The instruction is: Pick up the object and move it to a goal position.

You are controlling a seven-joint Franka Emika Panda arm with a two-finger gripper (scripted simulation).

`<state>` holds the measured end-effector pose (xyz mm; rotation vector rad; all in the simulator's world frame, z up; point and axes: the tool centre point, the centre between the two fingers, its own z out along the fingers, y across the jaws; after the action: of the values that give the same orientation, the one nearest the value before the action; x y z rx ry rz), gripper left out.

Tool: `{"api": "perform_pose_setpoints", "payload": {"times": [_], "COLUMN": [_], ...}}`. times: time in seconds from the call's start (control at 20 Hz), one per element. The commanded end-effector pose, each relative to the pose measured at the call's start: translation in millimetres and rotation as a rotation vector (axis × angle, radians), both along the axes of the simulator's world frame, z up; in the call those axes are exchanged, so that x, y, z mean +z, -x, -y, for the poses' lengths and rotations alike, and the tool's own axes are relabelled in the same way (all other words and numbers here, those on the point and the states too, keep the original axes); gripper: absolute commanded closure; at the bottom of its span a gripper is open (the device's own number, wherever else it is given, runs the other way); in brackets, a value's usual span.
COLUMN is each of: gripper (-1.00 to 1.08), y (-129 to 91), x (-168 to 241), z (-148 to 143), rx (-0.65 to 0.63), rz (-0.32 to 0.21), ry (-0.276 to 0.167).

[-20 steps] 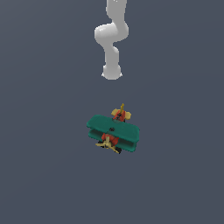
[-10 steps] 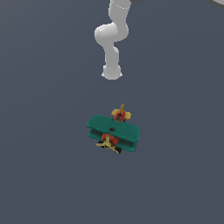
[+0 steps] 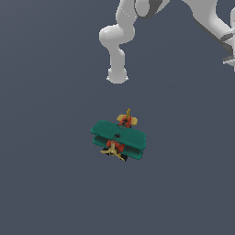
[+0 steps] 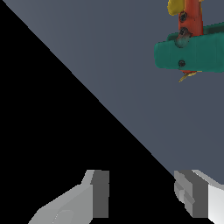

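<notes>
The object is a small toy biplane (image 3: 119,137) with teal-green wings, a red body and a yellow propeller. It rests on the flat grey floor at the middle of the exterior view. The wrist view shows part of the biplane (image 4: 190,51), well ahead of my gripper (image 4: 146,197) and off to one side. My two grey fingers (image 4: 99,194) stand wide apart with nothing between them, so the gripper is open. In the exterior view only a bit of the hand (image 3: 228,45) shows at the right edge, high above the plane and apart from it.
The white arm's base (image 3: 117,75) stands on the floor behind the biplane in the exterior view. An upper link (image 3: 207,19) crosses the top right corner. The grey floor (image 3: 50,174) ends at an edge in the wrist view, with black beyond it.
The arm's upper link and hand have swung into the exterior view's top right. The biplane has not moved.
</notes>
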<state>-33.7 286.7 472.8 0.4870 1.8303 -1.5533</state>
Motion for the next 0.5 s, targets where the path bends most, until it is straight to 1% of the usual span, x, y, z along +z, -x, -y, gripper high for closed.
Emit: {"api": "perform_pose_setpoints", "payload": {"times": [0.0, 0.2, 0.45], "gripper": [-0.2, -0.2, -0.2], "y": [-10.3, -25.5, -41.2], "x": [-28.8, -76.6, -139.0], "z": [5.5, 18.4, 41.5], "rx": [-0.014, -0.04, -0.078], "rz": [-0.052, -0.14, -0.256], "ry": [0.03, 0.071, 0.116]}}
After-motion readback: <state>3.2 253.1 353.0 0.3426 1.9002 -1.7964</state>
